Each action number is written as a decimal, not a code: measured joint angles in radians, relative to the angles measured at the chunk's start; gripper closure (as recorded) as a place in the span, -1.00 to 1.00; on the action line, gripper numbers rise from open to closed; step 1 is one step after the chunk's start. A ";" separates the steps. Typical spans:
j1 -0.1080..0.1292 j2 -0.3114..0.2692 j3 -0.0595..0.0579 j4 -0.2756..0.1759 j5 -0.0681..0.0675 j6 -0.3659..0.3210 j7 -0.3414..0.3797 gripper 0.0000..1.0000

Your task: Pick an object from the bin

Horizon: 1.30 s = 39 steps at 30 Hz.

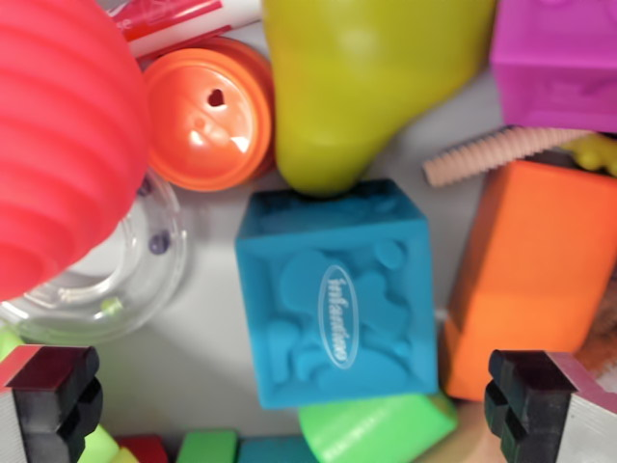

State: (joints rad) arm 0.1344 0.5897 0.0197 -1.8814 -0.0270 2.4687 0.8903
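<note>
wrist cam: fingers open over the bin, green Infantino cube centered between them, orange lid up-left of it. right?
One error: the Infantino cube is blue, not green, as the wrist view shows. The rest holds: the fingers are open, with the cube between them and the orange lid up-left of it.

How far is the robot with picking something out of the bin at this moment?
Done: the gripper is over the bin, its open fingers on either side of the blue block. In hand: nothing is held; the block lies among the other toys, beside the orange block and under the yellow-green pear shape. Left: go down, close on one object, lift it out.
</note>
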 joint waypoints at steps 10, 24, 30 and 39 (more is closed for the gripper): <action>0.028 0.095 0.003 0.058 0.000 0.036 0.001 -1.00; 0.042 0.150 -0.003 0.127 -0.004 0.062 0.001 -1.00; 0.042 0.150 -0.003 0.127 -0.004 0.062 0.001 -1.00; 0.042 0.150 -0.003 0.127 -0.004 0.062 0.001 1.00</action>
State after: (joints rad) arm 0.1761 0.7399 0.0171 -1.7540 -0.0311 2.5311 0.8916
